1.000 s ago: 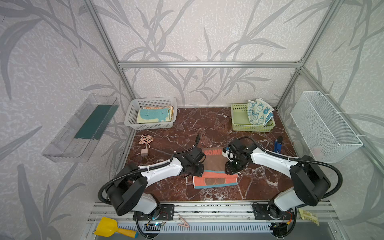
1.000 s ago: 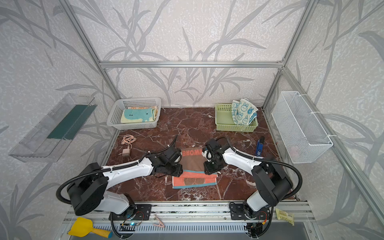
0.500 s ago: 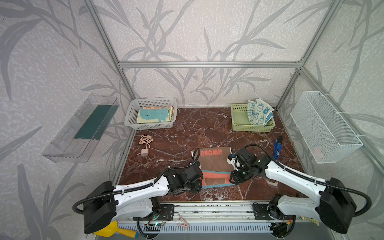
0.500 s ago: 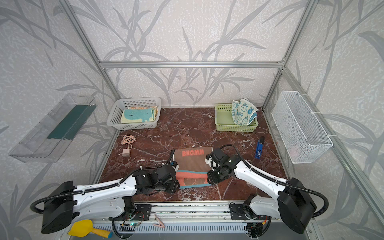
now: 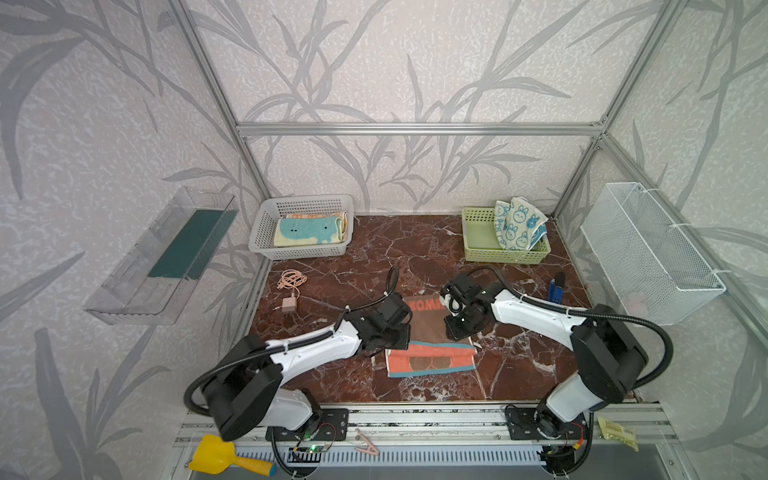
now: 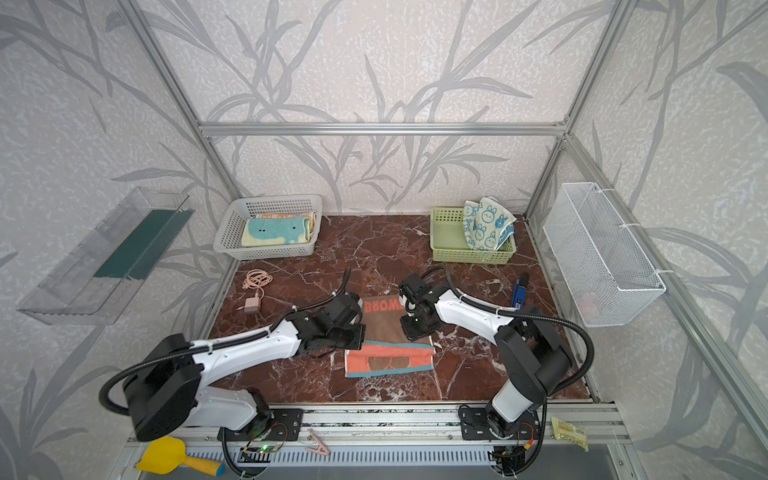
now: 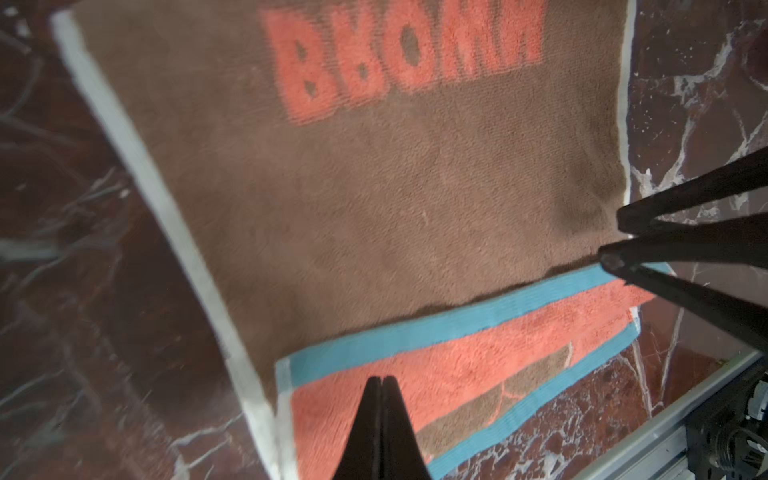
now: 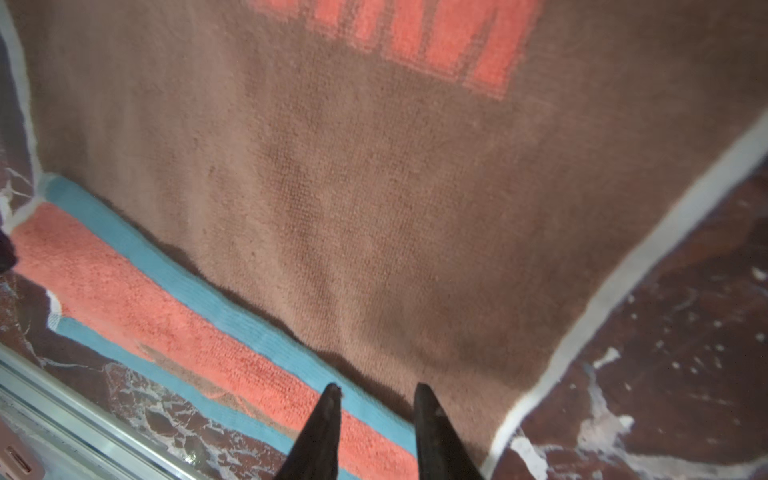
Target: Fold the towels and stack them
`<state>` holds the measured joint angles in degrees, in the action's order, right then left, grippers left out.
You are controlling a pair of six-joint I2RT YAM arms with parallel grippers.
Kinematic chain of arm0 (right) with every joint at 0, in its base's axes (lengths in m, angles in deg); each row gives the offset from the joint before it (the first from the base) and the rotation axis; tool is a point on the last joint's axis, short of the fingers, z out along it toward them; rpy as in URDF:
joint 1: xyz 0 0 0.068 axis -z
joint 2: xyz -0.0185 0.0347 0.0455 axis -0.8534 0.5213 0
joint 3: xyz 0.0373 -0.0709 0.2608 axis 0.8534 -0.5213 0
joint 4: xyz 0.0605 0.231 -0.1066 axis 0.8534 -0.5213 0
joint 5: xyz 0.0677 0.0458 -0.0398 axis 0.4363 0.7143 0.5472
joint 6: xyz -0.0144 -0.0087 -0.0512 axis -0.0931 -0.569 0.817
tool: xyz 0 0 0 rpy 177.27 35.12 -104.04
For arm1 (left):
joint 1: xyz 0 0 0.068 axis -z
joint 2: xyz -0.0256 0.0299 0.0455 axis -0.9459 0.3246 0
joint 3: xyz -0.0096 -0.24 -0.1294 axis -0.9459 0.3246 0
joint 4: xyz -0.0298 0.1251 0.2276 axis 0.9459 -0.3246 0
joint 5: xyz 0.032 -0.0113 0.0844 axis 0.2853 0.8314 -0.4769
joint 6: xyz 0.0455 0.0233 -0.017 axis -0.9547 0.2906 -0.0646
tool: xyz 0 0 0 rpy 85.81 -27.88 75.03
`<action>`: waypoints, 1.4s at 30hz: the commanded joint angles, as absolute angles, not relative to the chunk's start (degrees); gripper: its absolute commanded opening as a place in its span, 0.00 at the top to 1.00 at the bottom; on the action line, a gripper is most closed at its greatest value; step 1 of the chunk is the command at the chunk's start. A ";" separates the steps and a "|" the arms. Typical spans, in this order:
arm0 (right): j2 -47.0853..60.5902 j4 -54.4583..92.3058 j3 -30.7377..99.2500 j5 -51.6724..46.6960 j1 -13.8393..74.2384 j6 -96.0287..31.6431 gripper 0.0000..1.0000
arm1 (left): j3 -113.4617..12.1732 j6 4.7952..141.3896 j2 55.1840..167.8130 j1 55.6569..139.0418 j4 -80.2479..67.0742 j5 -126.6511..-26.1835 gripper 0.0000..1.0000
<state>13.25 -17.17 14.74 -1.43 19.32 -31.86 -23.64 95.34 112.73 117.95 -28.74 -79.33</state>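
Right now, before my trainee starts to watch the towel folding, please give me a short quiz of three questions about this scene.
1. True or false: the left gripper is shut.
2. Which one holds the bunny towel? A) white basket B) green basket C) wire basket
3. Fill in: the letters on the brown towel are ___.
Key: 1 true; 2 B; 3 orange-red.
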 commanded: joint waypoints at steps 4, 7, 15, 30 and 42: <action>15.83 -16.90 15.77 2.74 19.04 -30.41 0.68 | -32.68 89.82 125.31 117.17 -31.74 -74.97 0.93; 15.39 -17.33 14.69 5.74 18.60 -30.23 0.68 | -31.98 90.21 126.09 118.22 -32.39 -74.82 0.81; 9.04 -18.47 8.45 10.78 17.54 -32.50 0.67 | -27.45 94.63 121.02 125.65 -35.54 -77.62 0.63; -6.99 -23.31 -1.50 10.94 17.01 -36.46 0.65 | -18.06 106.95 108.72 140.36 -34.92 -82.02 0.63; -3.22 -25.27 6.02 2.35 18.18 -31.81 0.64 | -17.26 108.88 94.92 142.34 -42.74 -92.02 0.58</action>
